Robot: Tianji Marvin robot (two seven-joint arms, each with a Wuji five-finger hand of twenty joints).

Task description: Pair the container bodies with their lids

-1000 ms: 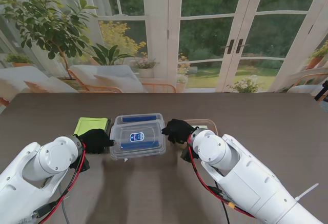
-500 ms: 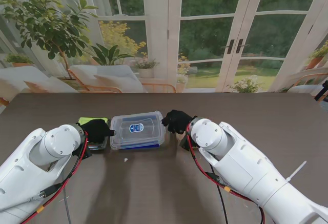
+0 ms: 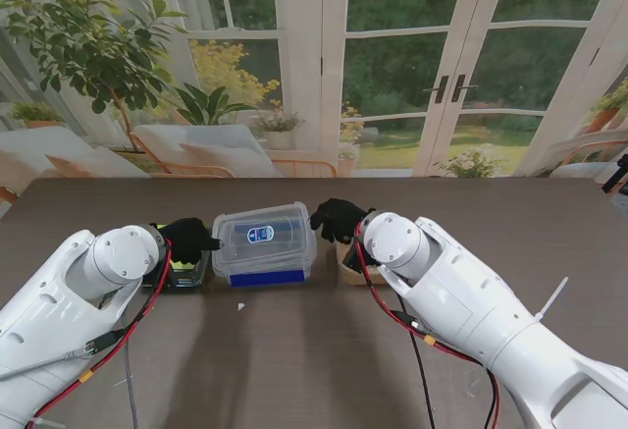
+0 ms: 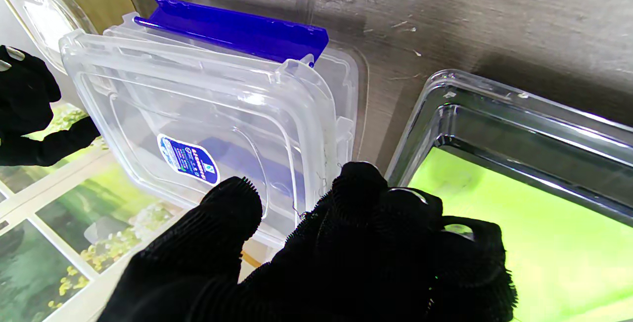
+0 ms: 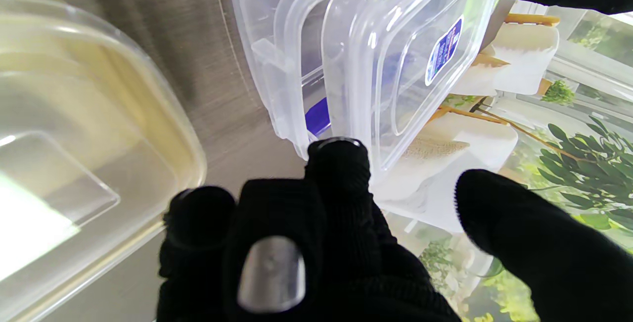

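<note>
Clear rectangular plastic lid point(image 3: 262, 236) with blue label sits tilted over its blue-clasped clear body point(image 3: 265, 270) at table centre, left hand point(image 3: 186, 239) and right hand point(image 3: 339, 221) pinching opposite edges, evidently to align it.

We see just one label: a small blue-and-white oval sticker point(image 3: 260, 235) on the clear lid point(image 3: 263, 231) of the clear plastic container w/ blue clips. It also shows in the left wrist view point(image 4: 188, 159) and the right wrist view point(image 5: 443, 50). There's print on it, white on blue w/ a small emblem, but it's too small and blurred for us to read. No other text, nos. or signs are legible anywhere.
</note>
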